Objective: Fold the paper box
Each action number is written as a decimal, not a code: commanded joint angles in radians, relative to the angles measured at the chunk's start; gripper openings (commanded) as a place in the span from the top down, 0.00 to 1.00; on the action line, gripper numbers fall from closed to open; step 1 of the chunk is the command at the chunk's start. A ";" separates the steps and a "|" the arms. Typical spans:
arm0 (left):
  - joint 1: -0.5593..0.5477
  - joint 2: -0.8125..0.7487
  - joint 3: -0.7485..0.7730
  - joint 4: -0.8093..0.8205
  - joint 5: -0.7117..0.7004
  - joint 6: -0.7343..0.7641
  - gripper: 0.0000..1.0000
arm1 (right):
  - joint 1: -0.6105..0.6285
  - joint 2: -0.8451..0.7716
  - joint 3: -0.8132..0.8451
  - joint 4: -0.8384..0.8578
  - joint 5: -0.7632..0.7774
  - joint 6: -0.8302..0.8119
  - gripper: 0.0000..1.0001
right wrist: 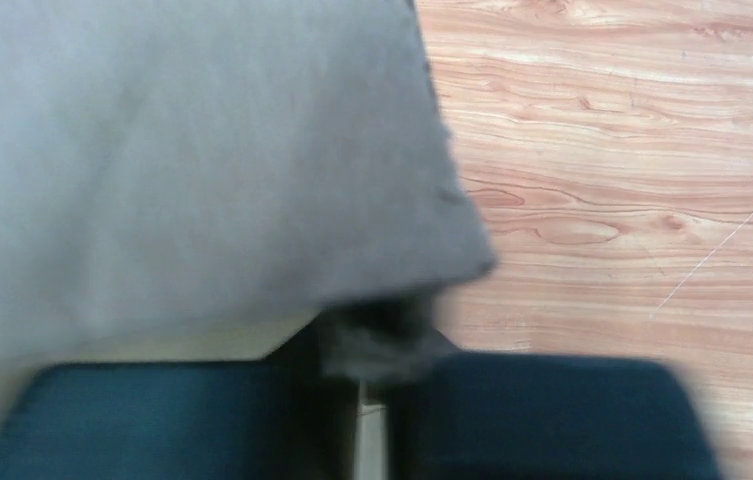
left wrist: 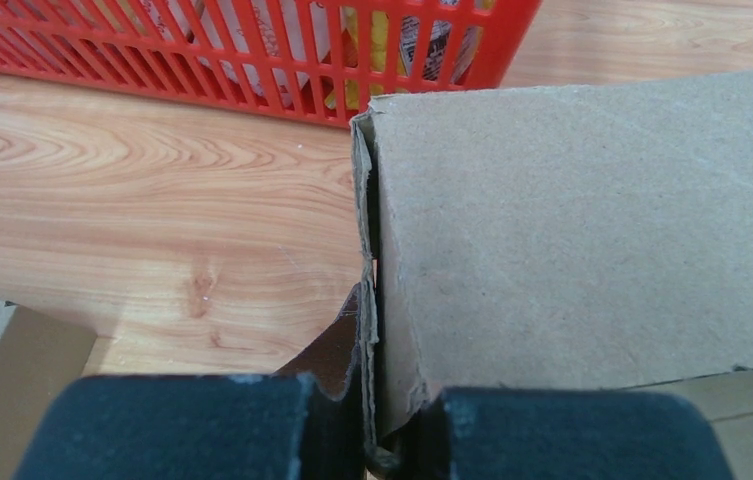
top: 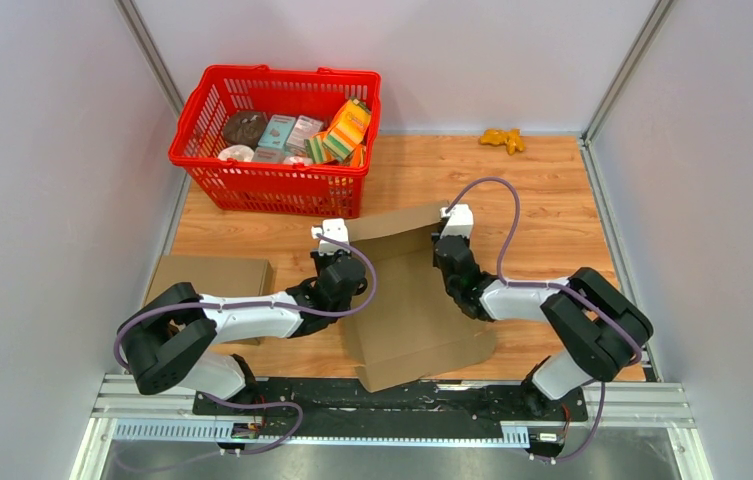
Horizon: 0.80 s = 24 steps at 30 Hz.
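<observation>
**Left tool** (left wrist: 377, 440): dark pads (left wrist: 572, 435) pressed together on the left-hand edge of the raised panel of the paper box (top: 412, 310), with what looks like a doubled layer of board pinched between them.

**Right tool** (right wrist: 372, 420): closed on the same panel's right-hand corner. The wrist view is blurred, so the depth of the bite cannot be read.

**Box:** it lies mid-desk between the two arms, its near part flat on the wooden desk (top: 552, 190). Its far panel is lifted toward the red basket (top: 272, 185) just behind.

**Handling, as judged:** light, thin board, stiff across a panel but ready to bend at its creases. It is liable to buckle or tear at a pinched edge. The matt surface is unlikely to slip. It is best held at panel edges close to a crease, one tool on each side, so that the fold runs straight.
</observation>
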<state>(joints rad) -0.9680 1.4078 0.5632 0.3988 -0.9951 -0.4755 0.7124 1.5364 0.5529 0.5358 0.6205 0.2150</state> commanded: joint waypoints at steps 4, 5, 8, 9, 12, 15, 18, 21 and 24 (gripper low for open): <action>-0.015 -0.073 -0.022 -0.023 0.105 -0.046 0.83 | 0.012 -0.021 0.068 -0.153 -0.030 0.059 0.32; -0.015 -0.090 -0.032 -0.066 0.116 -0.064 0.75 | 0.012 -0.072 0.065 -0.198 -0.031 0.067 0.30; -0.015 -0.173 -0.062 -0.122 0.176 -0.107 0.51 | 0.012 -0.194 0.062 -0.383 -0.065 0.086 0.11; -0.015 -0.216 -0.063 -0.147 0.223 -0.120 0.47 | 0.012 -0.223 0.068 -0.486 -0.067 0.099 0.00; -0.014 -0.318 -0.074 -0.248 0.352 -0.121 0.41 | 0.012 -0.337 0.077 -0.694 -0.114 0.178 0.00; -0.014 -0.479 -0.098 -0.368 0.462 -0.135 0.39 | 0.012 -0.439 0.079 -0.843 -0.169 0.225 0.00; -0.011 -0.645 -0.111 -0.541 0.496 -0.170 0.37 | 0.010 -0.530 0.070 -0.975 -0.196 0.294 0.00; 0.012 -0.766 -0.082 -0.748 0.548 -0.224 0.36 | 0.001 -0.587 0.079 -1.121 -0.186 0.401 0.00; 0.066 -0.817 -0.023 -0.860 0.751 -0.236 0.37 | -0.116 -0.572 0.119 -1.299 -0.287 0.478 0.00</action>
<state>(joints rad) -0.9573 0.6479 0.4694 -0.2138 -0.4946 -0.6552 0.7097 0.9611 0.6102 -0.4702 0.4381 0.5400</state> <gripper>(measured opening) 0.635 0.998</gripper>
